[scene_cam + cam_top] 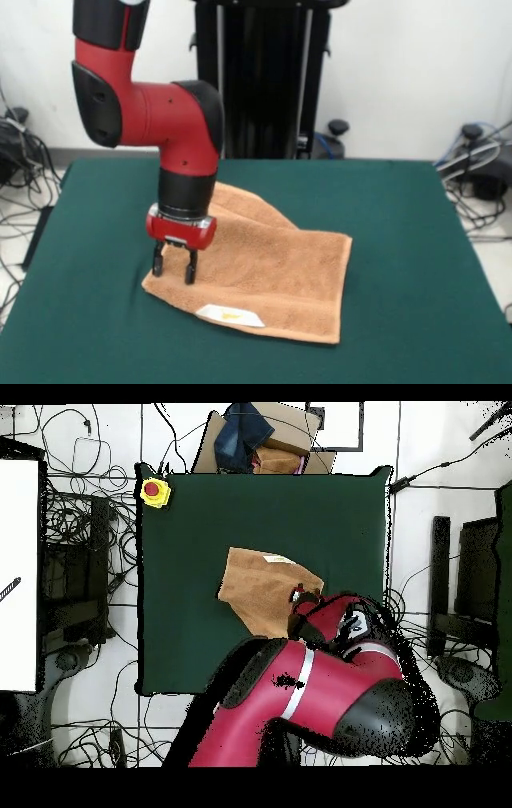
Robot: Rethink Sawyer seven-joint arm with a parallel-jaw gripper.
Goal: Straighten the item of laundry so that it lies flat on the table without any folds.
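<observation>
A small orange-tan terry hand towel (264, 268) lies on the dark green felt-like worktop (416, 240), a little left of centre in the front view. It is not fully flat: along its far side a fold of cloth is doubled over the rest, making a raised ridge that runs from under the arm toward the right corner. A white label with yellow print (230, 317) sits on the near edge, facing the camera.

The red and black robot arm (160, 112) comes down from the upper left of the front view and ends in a red-cased gripper (174, 270) with black jaws. The jaws slant down at the towel's near left corner and stand fully open, their tips at or just above the cloth; no towel is visibly pinched between them.

In the overhead view the towel (262, 589) lies near the worktop's middle, with the arm covering its lower right corner. A yellow box with a red button (153, 490) sits at the worktop's upper left corner.
</observation>
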